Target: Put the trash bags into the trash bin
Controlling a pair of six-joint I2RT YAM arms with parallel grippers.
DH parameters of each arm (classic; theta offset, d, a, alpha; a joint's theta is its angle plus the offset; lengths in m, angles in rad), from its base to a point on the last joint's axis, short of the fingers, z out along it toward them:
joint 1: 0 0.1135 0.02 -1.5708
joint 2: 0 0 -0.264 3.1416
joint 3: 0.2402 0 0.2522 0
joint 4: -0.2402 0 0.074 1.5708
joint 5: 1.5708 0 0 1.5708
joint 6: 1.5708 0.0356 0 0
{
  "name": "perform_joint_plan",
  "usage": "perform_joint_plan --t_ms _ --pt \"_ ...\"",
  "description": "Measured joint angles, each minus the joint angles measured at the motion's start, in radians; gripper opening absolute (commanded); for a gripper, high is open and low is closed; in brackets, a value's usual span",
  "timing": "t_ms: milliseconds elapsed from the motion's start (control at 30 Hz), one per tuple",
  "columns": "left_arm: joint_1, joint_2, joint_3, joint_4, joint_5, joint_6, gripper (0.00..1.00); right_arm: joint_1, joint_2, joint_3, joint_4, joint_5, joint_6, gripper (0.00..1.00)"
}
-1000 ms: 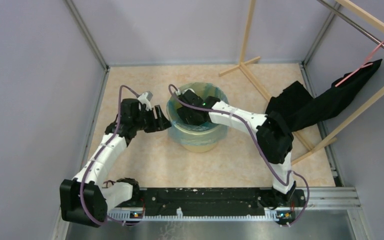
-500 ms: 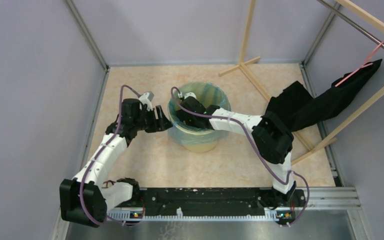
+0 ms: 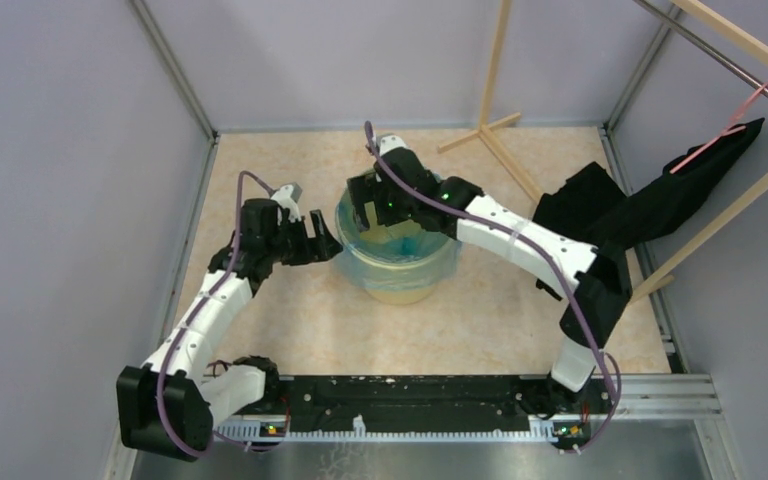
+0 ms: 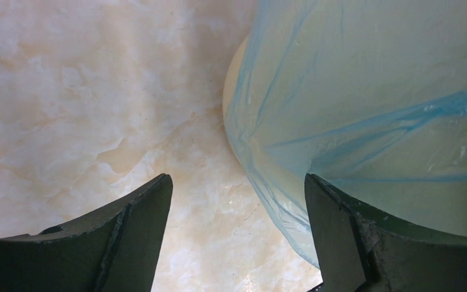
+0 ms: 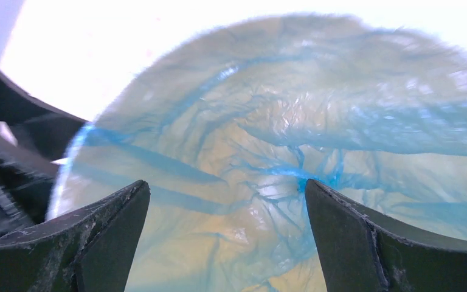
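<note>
The trash bag point(image 3: 406, 244) lies inside the trash bin point(image 3: 400, 291) — left gripper point(image 3: 322, 237) just left of it, right gripper point(image 3: 371, 204) above its far rim

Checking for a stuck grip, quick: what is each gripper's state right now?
Left gripper: open, fingers empty, beside the bin.
Right gripper: open, fingers empty, over the bag in the bin.
</note>
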Motion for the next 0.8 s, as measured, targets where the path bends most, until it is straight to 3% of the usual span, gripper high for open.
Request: perform_joint_plan --t_ms 267,433,600,800 --pt "0.0 -0.068 0.036 -0.122 -0.125 -0.028 0.93 0.0 -0.13 0.033 -0.045 0.011 -0.074 0.99" --pt "0.0 -0.165 0.141 -0.235 -0.212 -0.065 0.98 0.0 -0.278 -0.096 -0.023 0.013 -0.127 0.99" --pt "0.0 -0.21 0.302 -0.25 -0.129 -0.095 0.98 0.0 -0.517 -0.281 0.029 0.037 -0.179 0.99" --pt "-0.085 -0.069 0.46 -0.244 -0.082 -0.116 0.97 0.0 -0.736 -0.411 0.072 0.081 -0.21 0.99"
